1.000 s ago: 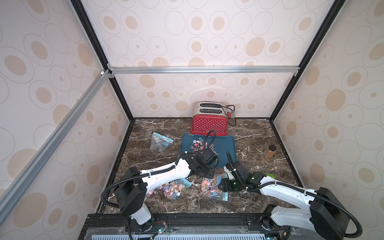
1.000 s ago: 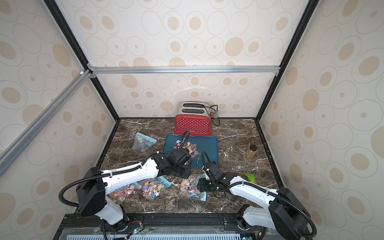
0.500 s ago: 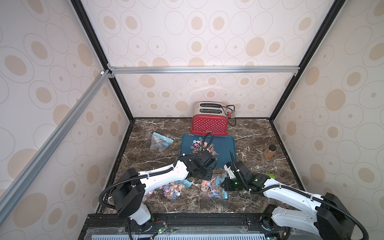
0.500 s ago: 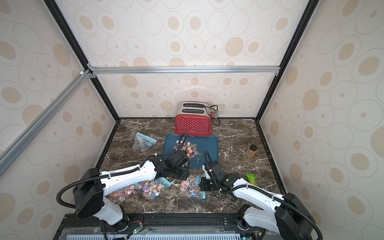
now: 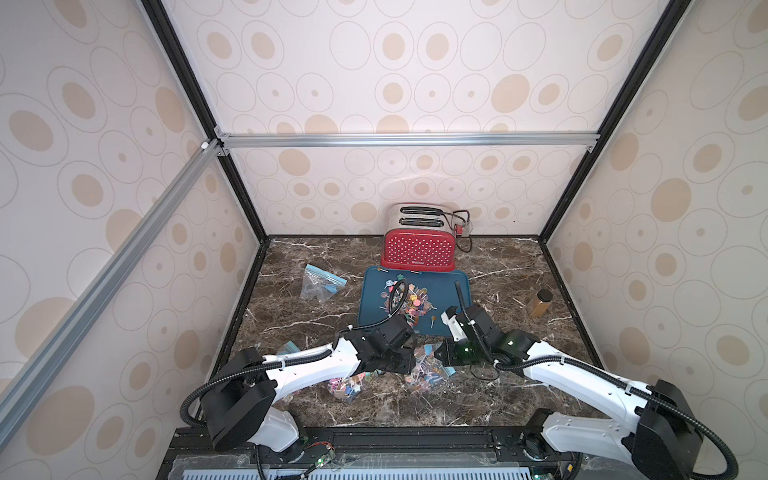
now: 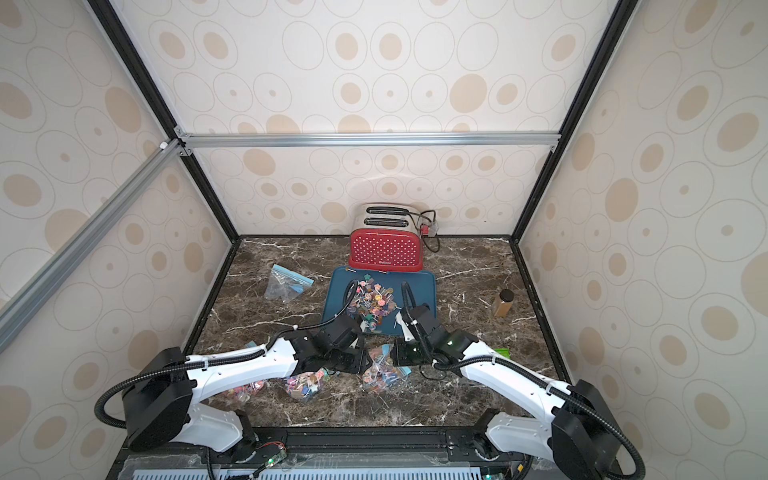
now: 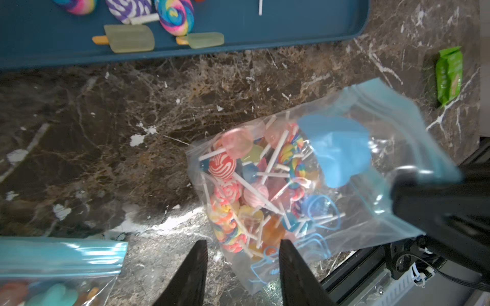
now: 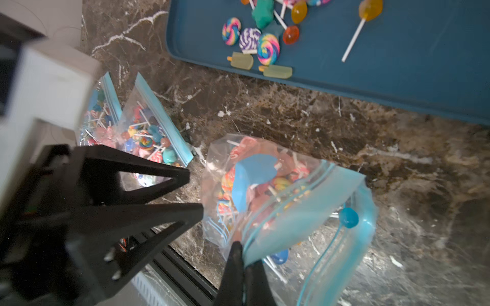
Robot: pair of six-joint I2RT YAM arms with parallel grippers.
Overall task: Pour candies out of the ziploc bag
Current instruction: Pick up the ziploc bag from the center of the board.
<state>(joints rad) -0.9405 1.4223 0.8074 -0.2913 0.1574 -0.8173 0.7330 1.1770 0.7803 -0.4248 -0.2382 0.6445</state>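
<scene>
Near the front edge of the marble table [image 5: 291,316], in both top views, our two arms meet over the ziploc bag [image 5: 426,368]. It lies in front of the blue tray [image 5: 451,286], not on it. Our left gripper [image 5: 405,361] sits at one end of the bag and our right gripper [image 5: 441,356] at the other. From up here we cannot tell how the jaws stand. A heap of lollipops [image 6: 372,301] lies on the tray, in front of the red toaster [image 6: 386,249]. An empty bag [image 6: 286,282] lies off to one side of the tray and a brown jar [image 6: 503,303] to the other. Another filled bag [image 6: 305,384] lies under our left arm.

Through the left wrist camera, our left fingers [image 7: 196,275] stand apart with a corner of the bag showing between them. We cannot tell whether either touches it. The candies [image 7: 252,190] crowd the bag's closed end, round heads and white sticks tangled together. Our right gripper is a dark blur on the blue zip edge.

Through the right wrist camera, our right fingers [image 8: 236,267] are pressed together on the bag's blue zip strip. Our left gripper's tips stand apart just beside the bag's bottom end.
</scene>
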